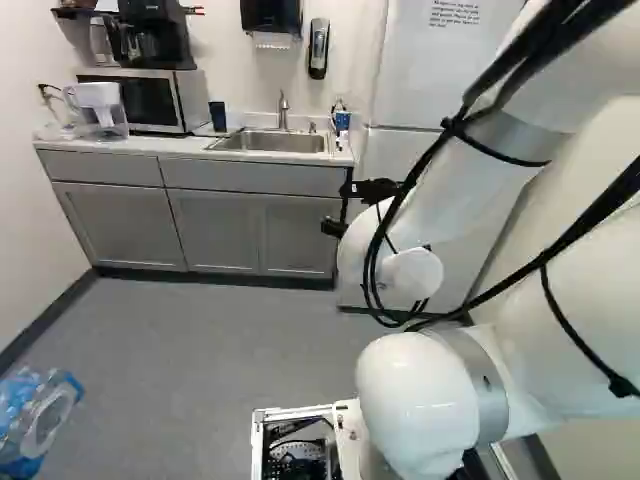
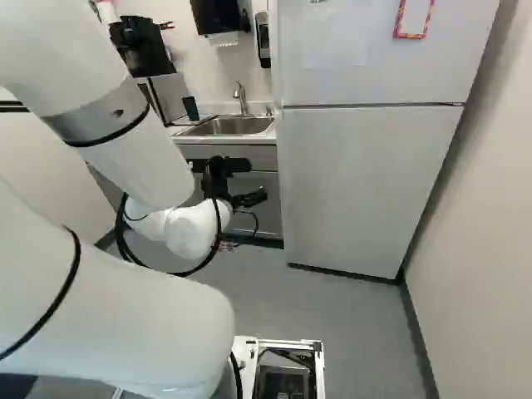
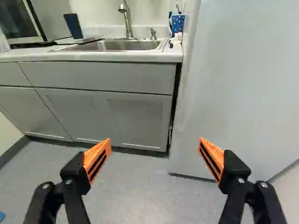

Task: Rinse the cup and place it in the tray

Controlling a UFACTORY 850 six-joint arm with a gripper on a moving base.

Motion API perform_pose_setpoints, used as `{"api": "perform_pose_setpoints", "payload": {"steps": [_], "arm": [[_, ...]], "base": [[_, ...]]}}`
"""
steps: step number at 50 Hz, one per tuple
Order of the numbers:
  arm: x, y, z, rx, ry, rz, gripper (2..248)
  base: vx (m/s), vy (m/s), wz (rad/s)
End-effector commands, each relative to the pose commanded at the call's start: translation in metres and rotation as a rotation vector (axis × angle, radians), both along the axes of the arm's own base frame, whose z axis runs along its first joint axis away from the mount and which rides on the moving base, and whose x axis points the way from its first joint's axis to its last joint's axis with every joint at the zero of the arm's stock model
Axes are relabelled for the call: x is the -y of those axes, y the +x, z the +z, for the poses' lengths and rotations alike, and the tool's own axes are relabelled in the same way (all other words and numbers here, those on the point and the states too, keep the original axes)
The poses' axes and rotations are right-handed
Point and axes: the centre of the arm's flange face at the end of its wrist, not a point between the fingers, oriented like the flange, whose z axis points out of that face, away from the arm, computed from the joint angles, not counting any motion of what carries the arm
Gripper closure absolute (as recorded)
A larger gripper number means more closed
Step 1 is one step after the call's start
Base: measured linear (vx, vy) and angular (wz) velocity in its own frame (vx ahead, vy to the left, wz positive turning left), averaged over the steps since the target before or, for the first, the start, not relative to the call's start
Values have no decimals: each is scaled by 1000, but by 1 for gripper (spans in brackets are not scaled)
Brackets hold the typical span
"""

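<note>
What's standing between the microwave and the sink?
A dark blue cup stands between the microwave and the sink; the left base view shows it.

From left and right behind the arm (image 1: 425, 400), base views face the far sink (image 3: 131, 45); the nearer wrist view shares it.

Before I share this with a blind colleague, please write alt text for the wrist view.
A robot's open, empty gripper faces gray cabinets under a sink; a dark blue cup stands beside the sink, a white refrigerator beside the cabinets.
</note>
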Motion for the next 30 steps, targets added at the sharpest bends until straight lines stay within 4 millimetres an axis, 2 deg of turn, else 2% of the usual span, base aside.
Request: {"api": "perform_pose_setpoints", "payload": {"steps": [30], "arm": [[0, 0, 0, 0, 0, 0, 3]], "base": [[0, 0, 0]]}}
